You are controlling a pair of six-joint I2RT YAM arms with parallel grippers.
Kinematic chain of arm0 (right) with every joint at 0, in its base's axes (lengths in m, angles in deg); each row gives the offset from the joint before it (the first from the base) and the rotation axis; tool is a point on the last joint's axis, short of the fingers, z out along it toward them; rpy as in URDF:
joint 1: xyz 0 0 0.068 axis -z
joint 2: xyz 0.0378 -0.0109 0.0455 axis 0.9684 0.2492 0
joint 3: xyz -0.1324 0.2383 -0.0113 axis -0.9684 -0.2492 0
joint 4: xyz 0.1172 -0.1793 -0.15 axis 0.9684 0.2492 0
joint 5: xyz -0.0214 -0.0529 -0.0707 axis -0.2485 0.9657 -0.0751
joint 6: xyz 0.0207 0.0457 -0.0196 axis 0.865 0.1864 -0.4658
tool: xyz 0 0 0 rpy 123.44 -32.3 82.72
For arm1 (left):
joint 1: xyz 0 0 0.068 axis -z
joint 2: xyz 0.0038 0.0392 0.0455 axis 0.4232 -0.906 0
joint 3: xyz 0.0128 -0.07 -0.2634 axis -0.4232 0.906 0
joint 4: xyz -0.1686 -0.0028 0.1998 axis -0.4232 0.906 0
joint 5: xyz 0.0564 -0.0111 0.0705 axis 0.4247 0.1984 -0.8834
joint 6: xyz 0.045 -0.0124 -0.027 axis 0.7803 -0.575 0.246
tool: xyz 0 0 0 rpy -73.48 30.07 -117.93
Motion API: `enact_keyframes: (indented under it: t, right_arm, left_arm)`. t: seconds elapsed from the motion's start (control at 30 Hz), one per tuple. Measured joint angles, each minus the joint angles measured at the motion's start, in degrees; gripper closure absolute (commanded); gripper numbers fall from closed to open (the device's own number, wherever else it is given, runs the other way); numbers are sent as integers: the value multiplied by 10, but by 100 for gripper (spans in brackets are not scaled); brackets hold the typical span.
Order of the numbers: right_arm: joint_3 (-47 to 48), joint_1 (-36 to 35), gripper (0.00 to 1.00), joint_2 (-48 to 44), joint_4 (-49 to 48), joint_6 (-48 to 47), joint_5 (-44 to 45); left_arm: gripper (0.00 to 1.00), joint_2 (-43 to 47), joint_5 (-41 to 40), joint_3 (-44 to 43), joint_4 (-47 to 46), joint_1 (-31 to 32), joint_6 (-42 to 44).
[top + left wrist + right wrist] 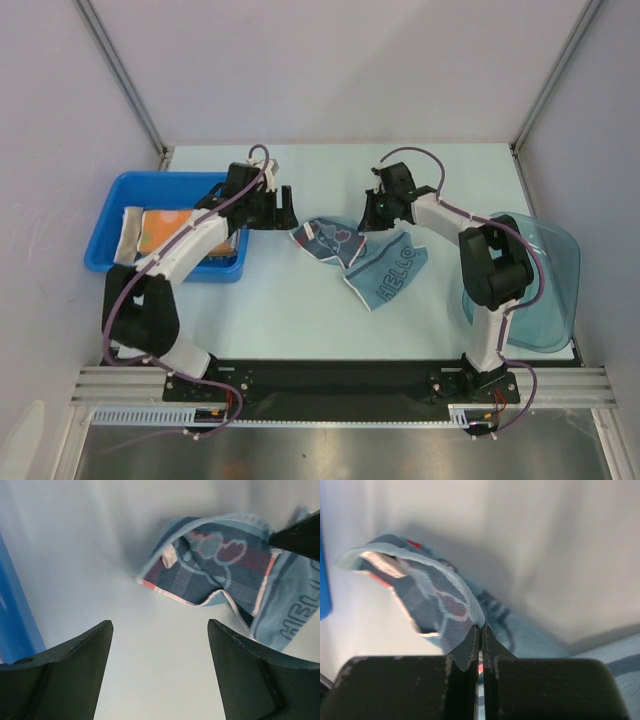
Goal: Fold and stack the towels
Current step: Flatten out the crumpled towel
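Pale table [300, 330] — bears every item below.

Translucent blue-green plastic tub [555, 262]: at the table's right edge, beside the right arm.

Opaque blue rectangular plastic bin [100, 238]: far left of the table. It holds an orange cloth [165, 228] with pale dots, and a cream cloth [130, 230] lies against its left wall.

Soft light blue towel [385, 275] [220, 565] [445, 600]: rumpled at table centre, well apart from the bin. One part lies flat with HELLO lettering upward, while a dark plaid part (pale and pink outlines on it) is bunched at its far left.

Right gripper [372, 212] [480, 630]: fingers pressed together on a raised fold of the light blue towel, the cloth draping away from the pinch.

Left gripper [283, 210] [160, 630]: fingers spread wide with nothing between them — over bare table just left of the towel.
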Motion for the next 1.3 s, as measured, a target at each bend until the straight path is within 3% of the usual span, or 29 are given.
enact_keyframes:
  t: [0.3,0.8,0.87,0.97,1.0,1.1,1.3]
  right_arm:
    - [15,37,100,49,20,-51,-67]
    - [20,51,100,56,6,-59,-100]
    - [20,52,100,57,4,-59,-101]
    - [20,52,100,57,3,-59,-103]
    - [20,52,100,57,2,-59,-103]
    - [20,52,100,57,2,-60,-102]
    - [20,52,100,40,17,-71,-49]
  left_arm:
    - [16,-148,-5,-64,-25,7,47]
    - [29,-208,62,-75,-63,7,128]
    - [34,-220,62,-75,-60,7,131]
    - [60,-230,63,-75,-58,7,136]
    - [78,-231,63,-75,-58,7,135]
    - [100,-232,65,-81,-55,7,139]
    - [100,-229,58,-138,-9,12,147]
